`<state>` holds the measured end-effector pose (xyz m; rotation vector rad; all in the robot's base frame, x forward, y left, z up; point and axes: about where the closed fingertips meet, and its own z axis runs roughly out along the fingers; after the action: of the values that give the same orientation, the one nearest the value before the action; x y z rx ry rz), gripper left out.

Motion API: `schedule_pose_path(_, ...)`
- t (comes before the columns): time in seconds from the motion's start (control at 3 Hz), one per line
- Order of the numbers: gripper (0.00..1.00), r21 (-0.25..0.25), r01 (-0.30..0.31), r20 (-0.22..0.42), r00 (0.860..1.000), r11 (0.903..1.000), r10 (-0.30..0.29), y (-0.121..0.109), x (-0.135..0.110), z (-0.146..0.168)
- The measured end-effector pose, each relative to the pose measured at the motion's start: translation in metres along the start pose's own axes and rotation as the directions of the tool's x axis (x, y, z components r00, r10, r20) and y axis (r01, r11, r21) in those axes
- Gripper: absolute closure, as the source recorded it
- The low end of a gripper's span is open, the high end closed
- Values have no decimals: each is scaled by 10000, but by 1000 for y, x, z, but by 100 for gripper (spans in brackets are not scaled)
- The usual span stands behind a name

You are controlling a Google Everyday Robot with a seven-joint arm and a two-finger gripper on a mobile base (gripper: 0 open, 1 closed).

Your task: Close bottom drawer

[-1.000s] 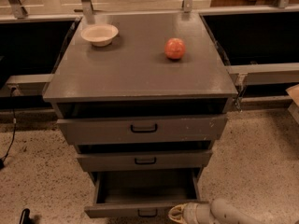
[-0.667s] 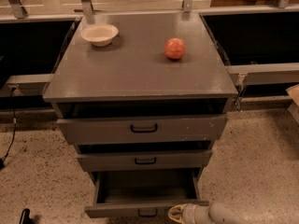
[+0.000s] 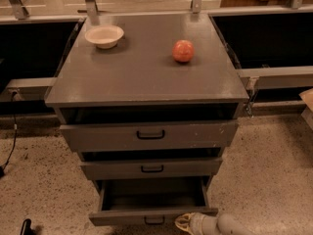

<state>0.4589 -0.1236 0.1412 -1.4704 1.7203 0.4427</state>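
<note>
The gripper (image 3: 187, 223) is low at the near edge of the scene, at the right end of the front panel of the bottom drawer (image 3: 146, 214). It is slightly open and still opening, but I cannot tell if it touches the panel. Its pale arm (image 3: 225, 225) goes off to the near right. The bottom drawer is pulled well out toward the near side, just above the speckled floor (image 3: 274, 170), and its deep box looks empty. I judge it is light, stiff painted wood that will slide straight on its rails. No grasp is needed. A flat push on the front panel, best near the small black handle (image 3: 154, 221) in the middle, should keep it from twisting. Above it are the middle drawer (image 3: 151, 169) and the top drawer (image 3: 149, 136). On the desk (image 3: 146, 72) stand a bowl (image 3: 104, 35) at far left and a red fruit (image 3: 183, 51) to its right.
</note>
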Motion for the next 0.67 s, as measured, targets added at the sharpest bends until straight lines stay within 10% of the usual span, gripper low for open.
schedule_pose_path(0.67,35,42,-14,-10,10000,10000,15,-1,2,1)
